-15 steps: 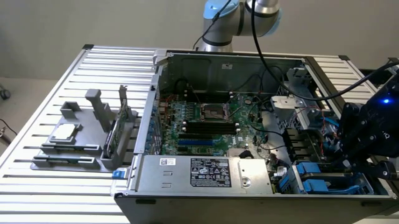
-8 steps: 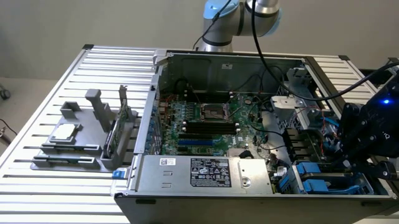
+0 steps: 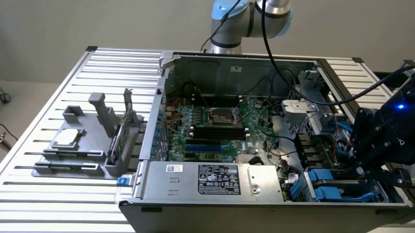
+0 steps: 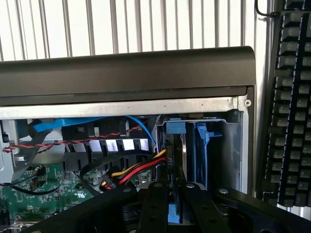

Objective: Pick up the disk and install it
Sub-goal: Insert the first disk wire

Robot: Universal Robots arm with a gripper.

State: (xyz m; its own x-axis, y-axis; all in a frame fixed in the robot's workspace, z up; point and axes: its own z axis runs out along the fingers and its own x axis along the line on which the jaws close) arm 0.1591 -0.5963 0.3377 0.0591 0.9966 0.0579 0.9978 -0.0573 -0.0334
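Disk [image 4: 176, 213] looks like it's pinched in the gripper [image 4: 171, 206], sitting edge-on between the black fingers [image 4: 154, 208] with a bit of its blue rail peeking out, right at the blue drive bay [image 4: 194, 150]. I can't tell whether it's touching the bay yet.

Biggest stuff first: the slatted table [image 3: 52, 97] carries the open PC case [image 3: 168, 73], lying on its side. On the exterior view's left there's a grey parts holder [image 3: 71, 160] with a small silver chip [image 3: 68, 138] on it, well apart from the action. Inside the case you've got the green motherboard [image 3: 214, 131] in the middle and the grey power supply [image 3: 214, 179] along the near edge. On the exterior view's right, in the near corner, are the blue drive carriers [image 3: 331, 187], and the gripper [image 3: 382, 145] hangs just above them with a blue light glowing on it.

From the wrist view, a bundle of red, yellow and black wires [image 4: 141, 170] runs just beside the bay, and a keyboard [image 4: 291, 97] lies outside the case.

So I'd say the pickup part is done and the disk is at the bay. The install itself doesn't look finished, since the claw is clamped on it, though I can't tell how far into its slot the disk is, if at all.
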